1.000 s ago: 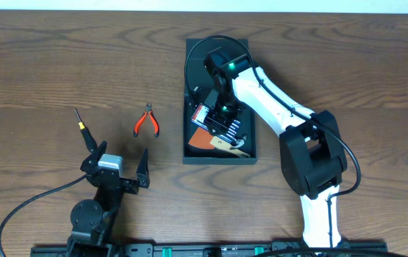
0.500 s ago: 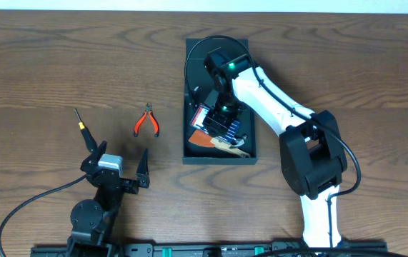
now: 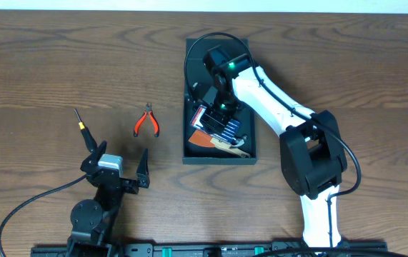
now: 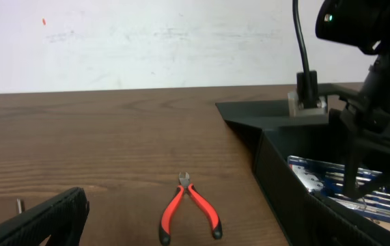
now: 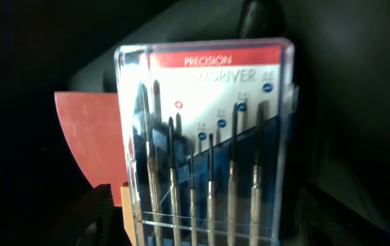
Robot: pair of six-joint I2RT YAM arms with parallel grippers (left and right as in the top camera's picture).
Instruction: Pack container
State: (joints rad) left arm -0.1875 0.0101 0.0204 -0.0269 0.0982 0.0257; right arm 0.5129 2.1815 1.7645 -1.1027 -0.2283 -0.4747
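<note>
The dark teal container [image 3: 186, 100] lies open at the table's middle, its flap lid folded back at the far end. Inside it rests a clear precision screwdriver case [image 3: 223, 126] on a red-orange piece [image 3: 201, 138] with a tan handle. My right gripper [image 3: 221, 114] hangs in the box over that case [image 5: 205, 137], open, with a dark finger [image 5: 89, 212] off each long edge. My left gripper [image 3: 121, 165] rests open and holds nothing near the front left edge. Both of its fingers [image 4: 37, 219] show in the left wrist view.
Red-handled pliers [image 3: 146, 121] [image 4: 189, 213] lie on the wood left of the container. A thin screwdriver with a black and yellow handle [image 3: 82, 128] lies further left, just behind my left gripper. The right arm's cable loops over the box's far end.
The right gripper's jaws have spread wider around the screwdriver case, which stays lying in the container. The left arm has not moved.
</note>
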